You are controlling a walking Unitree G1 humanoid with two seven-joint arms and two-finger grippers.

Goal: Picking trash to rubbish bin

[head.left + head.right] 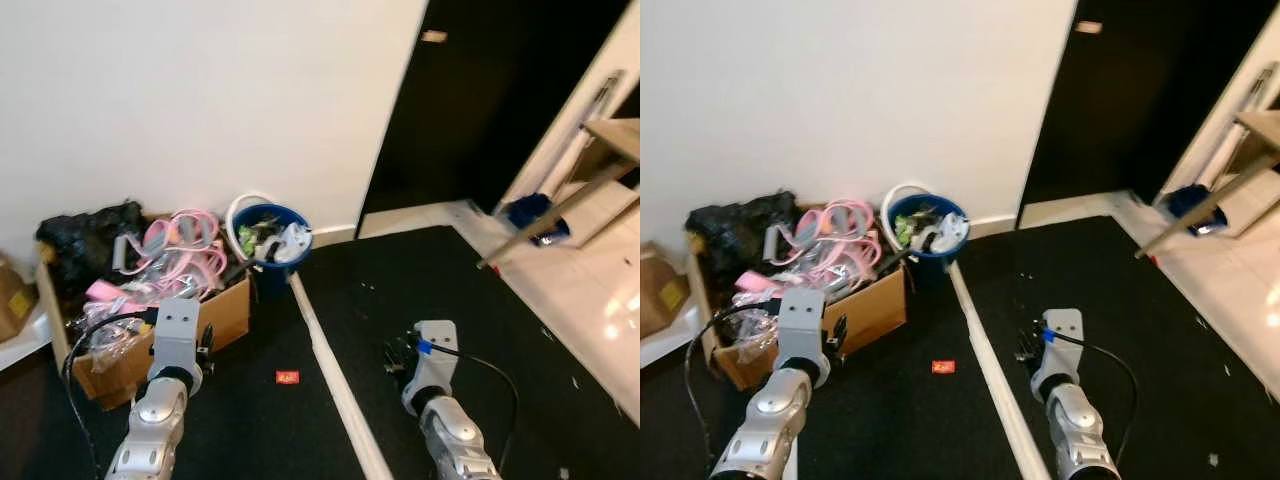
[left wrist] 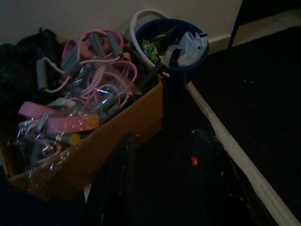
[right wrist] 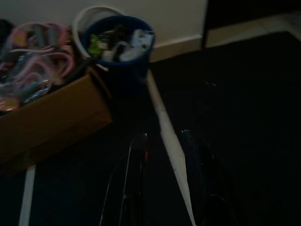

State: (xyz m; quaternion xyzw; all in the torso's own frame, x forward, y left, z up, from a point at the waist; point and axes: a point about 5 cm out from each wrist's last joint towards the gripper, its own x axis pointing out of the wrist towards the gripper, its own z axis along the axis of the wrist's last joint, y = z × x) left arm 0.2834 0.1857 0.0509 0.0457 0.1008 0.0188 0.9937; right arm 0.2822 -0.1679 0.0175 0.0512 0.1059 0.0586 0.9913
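One scrap of trash is your target: the small red wrapper lying on the black floor mat, between your two arms and just left of the white floor strip. You are at the approach step, nothing picked yet. Your left claw is open and empty, its fingers framing the wrapper ahead of it and not touching it. Your right claw is also spread and empty, straddling the strip. Next you likely need to lower the left claw onto the wrapper, pinch it, then carry it to the blue rubbish bin, already quite full, beside the cardboard box.
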